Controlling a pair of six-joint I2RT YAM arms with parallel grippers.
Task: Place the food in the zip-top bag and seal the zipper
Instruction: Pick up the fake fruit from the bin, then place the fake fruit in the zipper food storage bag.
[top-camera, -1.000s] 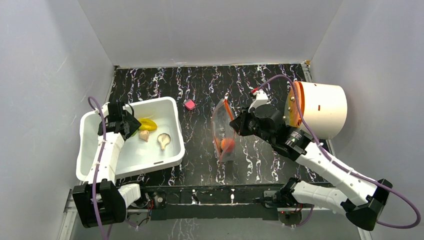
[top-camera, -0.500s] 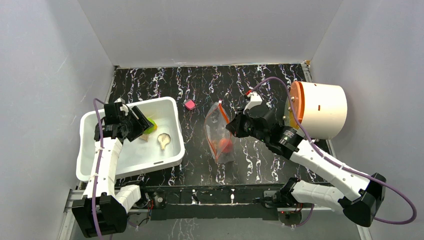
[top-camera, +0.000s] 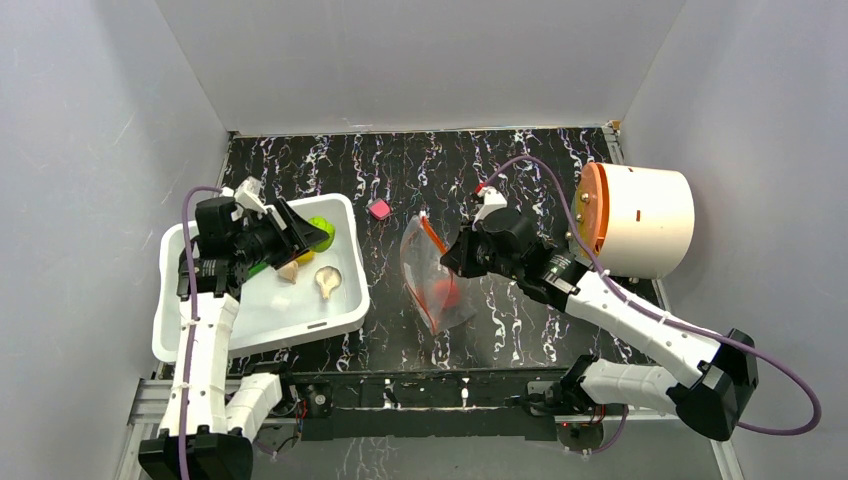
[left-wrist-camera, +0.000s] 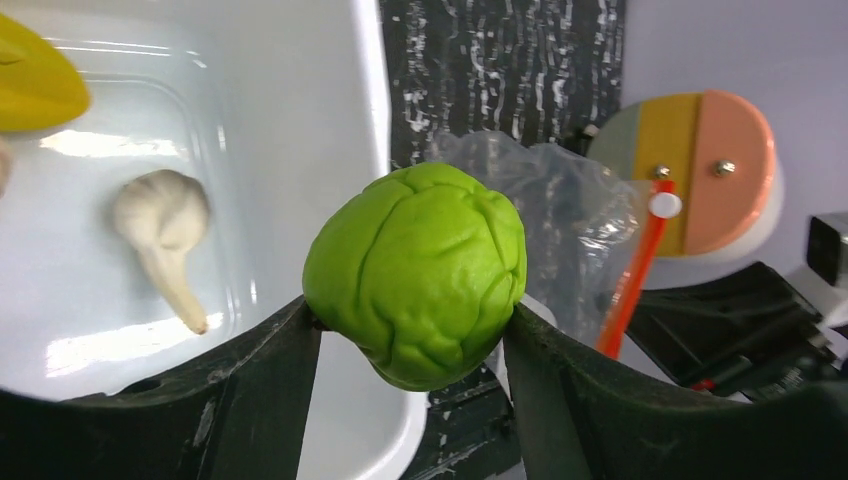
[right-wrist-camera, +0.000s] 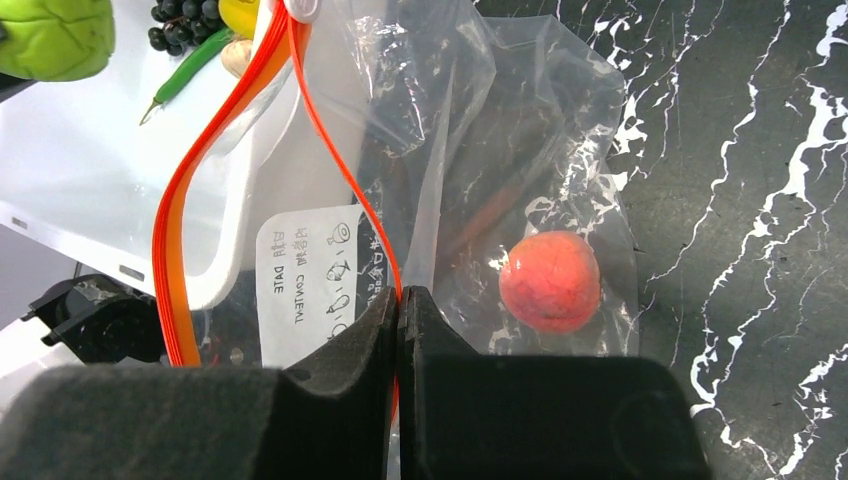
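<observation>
Since a second earlier, the left claw (left-wrist-camera: 410, 345) had risen out of the white bin (top-camera: 268, 312) at the table's (top-camera: 400, 170) left edge and swung toward the bin's right rim, gripping the green ball (left-wrist-camera: 415, 265) between its fingers. The right claw (right-wrist-camera: 400, 312), pinched shut on the zipper (right-wrist-camera: 172, 225), had drawn the zip-top bag (right-wrist-camera: 500, 140) leftward, mid-table; the orange ball (right-wrist-camera: 550, 282) lay inside.
</observation>
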